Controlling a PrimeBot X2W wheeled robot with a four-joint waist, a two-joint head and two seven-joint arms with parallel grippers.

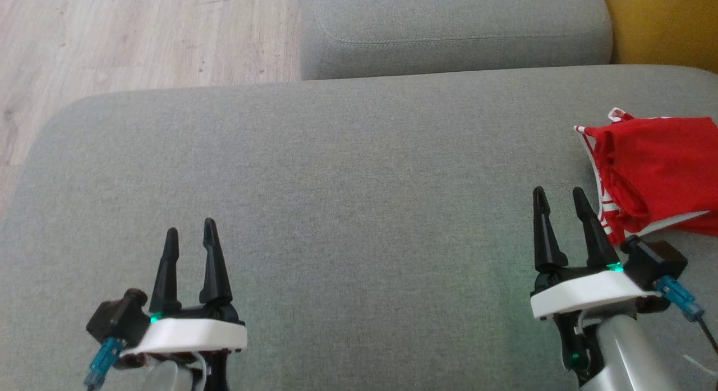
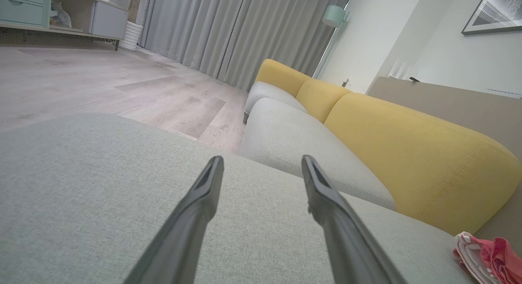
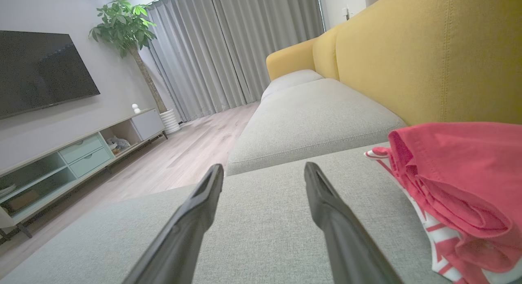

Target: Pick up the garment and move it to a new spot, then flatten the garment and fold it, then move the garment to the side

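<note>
A bunched red-and-white cloth garment (image 1: 656, 172) is lying at three o'clock on the grey woven sofa cushion (image 1: 336, 155). The left gripper (image 1: 190, 226) and right gripper (image 1: 558, 190) are hovering empty, fingers parted.

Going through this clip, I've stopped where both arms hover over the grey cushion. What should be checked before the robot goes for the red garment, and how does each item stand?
1. Is the right tool open with nothing between its fingers: ok.
2. Is the left tool open and holding nothing: ok.
3. Is the garment likely within the right tool's reach: ok, it lies just right of it on the cushion.
4. Is the garment lying flat: not ok, it is bunched in folds.
5. Is there bare cushion for a new spot: ok, between the two tools.
6. Is the garment's full outline seen: cannot tell, it runs off the head view's right edge.
</note>
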